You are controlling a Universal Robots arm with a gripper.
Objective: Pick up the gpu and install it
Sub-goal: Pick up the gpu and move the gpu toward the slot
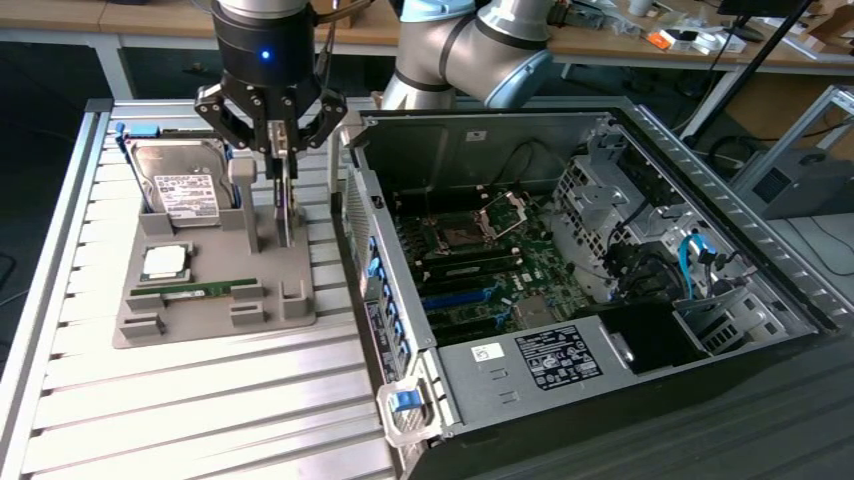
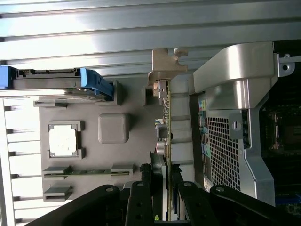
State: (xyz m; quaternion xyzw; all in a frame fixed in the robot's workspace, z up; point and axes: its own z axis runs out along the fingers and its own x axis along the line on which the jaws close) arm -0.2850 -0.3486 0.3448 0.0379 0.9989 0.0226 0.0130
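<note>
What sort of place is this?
Probably a robotics lab's PC-assembly cell: open PC case, parts tray on a slatted table, pincer shut on the gpu standing in that tray, workbenches behind.

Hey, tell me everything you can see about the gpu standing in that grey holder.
The gpu is a thin flat card standing upright on its edge in a slot of the grey holder, on the side nearest the open computer case. The wrist view shows it edge-on: a slim board carrying small components, with a bent silver metal bracket at one end. The gripper is down over its upper edge. The card sits in the holder, not yet lifted out.
</note>
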